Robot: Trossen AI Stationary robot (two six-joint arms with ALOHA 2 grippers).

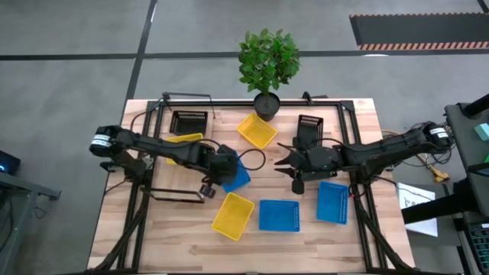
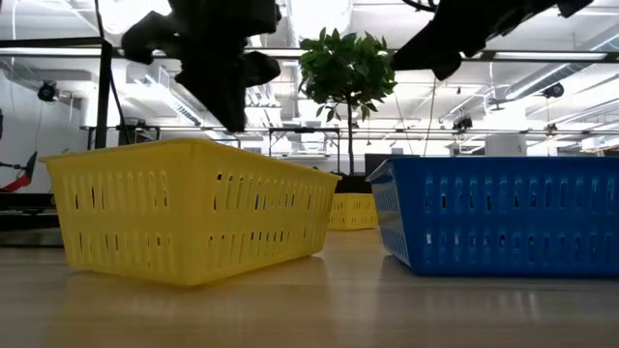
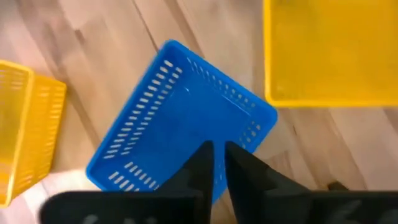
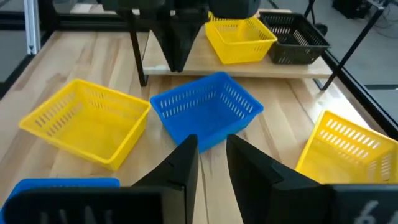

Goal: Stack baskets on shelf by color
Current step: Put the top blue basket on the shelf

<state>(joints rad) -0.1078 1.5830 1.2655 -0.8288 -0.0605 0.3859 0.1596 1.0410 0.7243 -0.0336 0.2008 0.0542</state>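
Note:
The shelf (image 4: 249, 67) stands along the table's left side and carries a yellow basket (image 4: 239, 37) and a black basket (image 4: 292, 37). A blue basket (image 3: 180, 124) rests flat on the table beside the shelf (image 1: 238, 176). My left gripper (image 3: 217, 163) hovers over this blue basket's inside with its fingers pointing down and shut. My right gripper (image 4: 212, 152) is mostly shut over bare table to the basket's right (image 1: 286, 162), pointing at it. Loose on the table are two yellow baskets (image 1: 232, 214) (image 1: 257, 130), three blue baskets (image 1: 279, 215) (image 1: 332, 202) and a black basket (image 1: 309, 126).
A potted plant (image 1: 267, 65) stands at the table's far edge. In the low view a yellow basket (image 2: 193, 208) and a blue basket (image 2: 503, 213) fill the foreground. Black frame rails (image 1: 229, 101) run along the table's far side. Bare wood lies near the near edge (image 1: 252, 252).

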